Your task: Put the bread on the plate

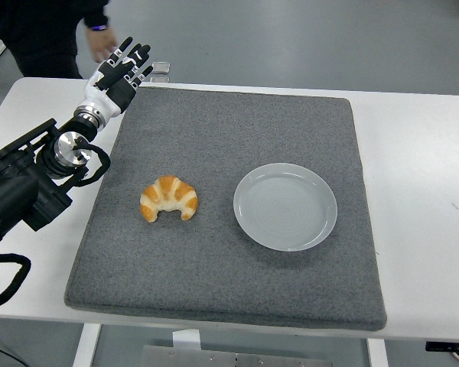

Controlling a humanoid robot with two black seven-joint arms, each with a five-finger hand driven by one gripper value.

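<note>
A golden croissant (169, 199) lies on the grey mat (237, 138), left of centre. An empty white plate (285, 206) sits on the mat to the croissant's right, a short gap apart. My left hand (122, 71) is raised over the mat's far left corner, well beyond the croissant, fingers spread and holding nothing. My right arm does not show.
The white table (413, 153) extends beyond the mat on all sides. A person in dark clothing stands at the top left, with a hand (102, 44) close to my left hand. A small grey object (161, 73) lies at the table's far edge.
</note>
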